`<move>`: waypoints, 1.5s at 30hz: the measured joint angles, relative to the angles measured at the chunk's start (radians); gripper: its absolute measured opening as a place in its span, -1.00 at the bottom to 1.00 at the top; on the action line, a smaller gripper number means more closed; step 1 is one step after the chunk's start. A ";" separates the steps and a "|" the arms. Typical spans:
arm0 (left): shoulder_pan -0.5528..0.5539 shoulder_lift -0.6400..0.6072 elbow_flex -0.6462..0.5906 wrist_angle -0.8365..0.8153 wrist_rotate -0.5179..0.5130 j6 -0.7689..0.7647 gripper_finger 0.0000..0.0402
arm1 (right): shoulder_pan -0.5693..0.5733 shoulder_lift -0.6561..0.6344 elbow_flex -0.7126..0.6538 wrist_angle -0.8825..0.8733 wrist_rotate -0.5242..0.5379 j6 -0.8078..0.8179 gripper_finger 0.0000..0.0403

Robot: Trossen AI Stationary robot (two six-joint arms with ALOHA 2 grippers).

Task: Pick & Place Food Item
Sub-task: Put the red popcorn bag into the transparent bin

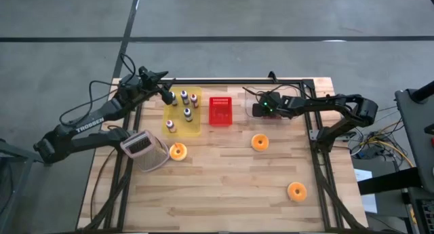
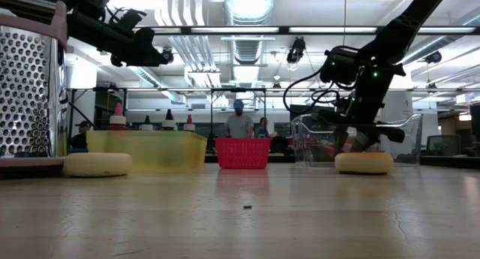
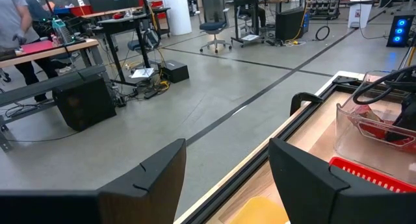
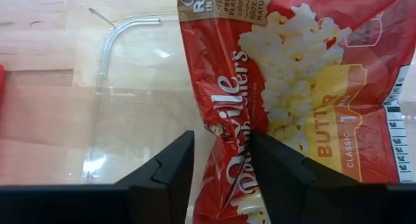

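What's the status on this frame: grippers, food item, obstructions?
Right gripper over the clear bin, fingers either side of the popcorn bag. Left gripper open, idle at the table's far edge. Nothing in the way.

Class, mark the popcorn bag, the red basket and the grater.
popcorn bag (image 4: 292, 81), right wrist view, on its printed popcorn picture.
red basket (image 1: 220, 111), high view, on its middle.
grater (image 1: 140, 146), high view, on its perforated face.

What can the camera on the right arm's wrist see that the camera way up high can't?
Only the right wrist view shows the red popcorn bag lying in a clear bin, between the right end effector fingers. Only the high view shows the three orange donuts, the red basket, the yellow tray of bottles, the grater and the left end effector, open above the tray. Both show the wooden table.
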 joint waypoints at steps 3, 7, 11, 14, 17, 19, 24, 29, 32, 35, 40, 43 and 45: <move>0.000 0.000 0.000 0.000 0.000 0.000 0.11 | 0.000 0.000 0.000 0.001 0.000 0.000 -0.20; 0.000 0.000 0.000 0.000 0.000 0.000 0.11 | 0.000 0.000 0.001 0.002 0.001 0.000 -0.12; 0.000 0.000 0.000 0.000 0.000 0.000 0.11 | 0.000 0.000 0.001 0.002 0.001 -0.017 -0.03; 0.000 0.000 0.000 0.000 0.000 0.000 0.11 | 0.000 0.000 0.001 0.003 0.001 -0.018 0.02; 0.000 0.000 0.000 0.000 0.000 0.000 0.11 | 0.000 0.000 0.001 0.006 0.002 -0.016 0.07; 0.000 0.000 0.000 0.000 0.000 0.000 0.11 | 0.000 0.000 0.001 0.011 0.002 -0.015 0.10; 0.000 0.000 0.000 0.000 0.000 0.000 0.11 | 0.000 0.000 0.000 0.018 0.003 -0.015 0.12; 0.000 0.000 0.000 0.000 0.000 0.000 0.11 | -0.001 0.000 0.000 0.019 -0.013 -0.009 0.11; 0.000 0.000 0.000 0.000 0.000 0.000 0.11 | -0.002 0.000 0.000 0.020 -0.031 0.013 0.11; 0.000 0.000 0.000 0.000 0.000 0.000 0.11 | -0.002 -0.003 0.001 0.022 -0.046 0.037 0.10; 0.000 0.000 0.000 0.000 0.000 0.000 0.11 | -0.001 -0.026 -0.001 0.013 -0.066 0.039 0.07; 0.000 0.000 0.000 0.000 0.000 0.000 0.11 | 0.000 -0.058 -0.002 0.013 -0.071 0.029 0.04; 0.000 0.000 0.000 0.000 0.000 0.000 0.11 | 0.000 -0.085 -0.002 0.014 -0.070 0.026 0.01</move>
